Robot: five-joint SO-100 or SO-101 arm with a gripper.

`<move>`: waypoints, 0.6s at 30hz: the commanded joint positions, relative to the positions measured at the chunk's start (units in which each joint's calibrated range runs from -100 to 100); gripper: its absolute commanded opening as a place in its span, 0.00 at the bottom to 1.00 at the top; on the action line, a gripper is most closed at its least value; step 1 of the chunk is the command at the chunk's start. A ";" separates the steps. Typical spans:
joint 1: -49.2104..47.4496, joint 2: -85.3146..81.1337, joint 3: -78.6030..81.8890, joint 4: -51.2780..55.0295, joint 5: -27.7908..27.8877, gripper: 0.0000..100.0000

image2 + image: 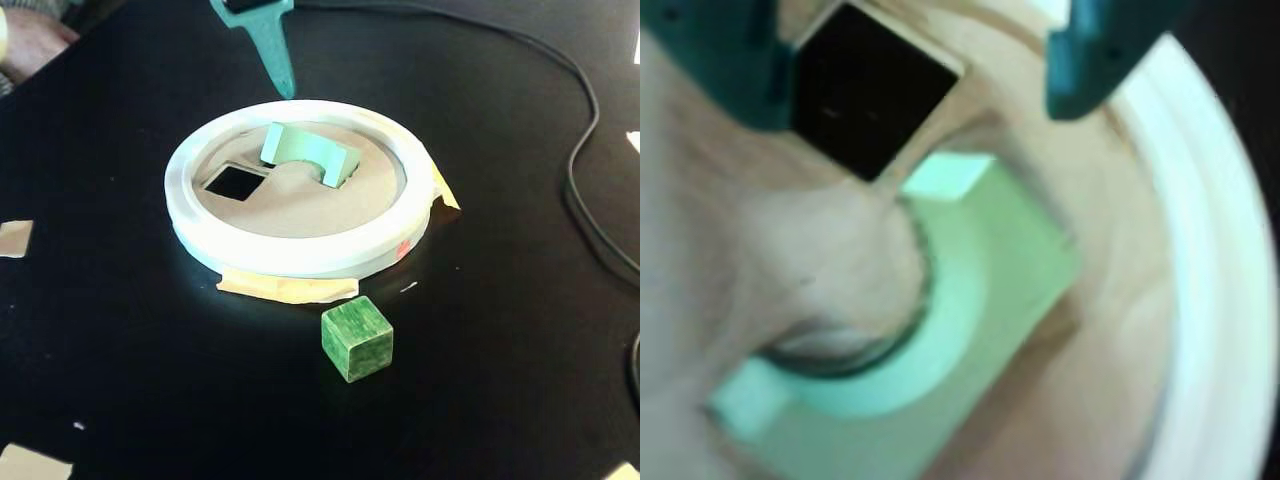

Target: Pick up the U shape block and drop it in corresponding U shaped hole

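Black tabletop (120,340) is filling the fixed view, with a dark cable (585,160) curving down the right side and scraps of tan paper (14,238) lying at the left edge and lower corners. Near the centre of that frame, a tan cardboard disc (300,205) is sitting inside a thick white ring rim (300,260), with strips of tape (288,290) sticking out beneath its lower edge.

The U shape block (305,152) is resting in the upper part of the disc, tilted and poking up out of the U shaped hole (335,180) rather than lying flush (its arch notch is facing down toward the disc). In the wrist view the block (990,290) is filling the lower middle, pale mint, with its half-round notch showing tan cardboard through it. A smaller square cutout (234,181) is showing dark at the left of the disc; in the wrist view it (865,90) is sitting at the upper left.

The gripper (920,75) is hovering just above the block with its teal fingers (1090,60) spread apart and holding nothing. In the fixed view only one teal finger (272,45) is showing, pointing down at the rim's far edge.

A dark green streaked cube (357,337) is standing on the table below the ring, apart from it.
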 commanded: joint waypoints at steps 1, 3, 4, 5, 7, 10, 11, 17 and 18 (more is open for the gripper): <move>-1.29 -5.25 -3.81 0.75 5.08 0.43; -0.91 -5.07 -3.72 0.85 6.20 0.43; -0.66 -4.98 -3.72 0.85 6.50 0.43; -0.54 -4.98 -3.63 0.85 6.40 0.43; 0.96 -4.45 -3.63 0.85 6.11 0.43; 2.46 -2.74 -4.72 -0.36 6.06 0.43; 2.46 -2.74 -4.72 -0.36 6.06 0.43; 1.59 -3.01 -4.72 -0.36 9.47 0.43; 1.71 -2.92 -4.72 -0.36 10.89 0.43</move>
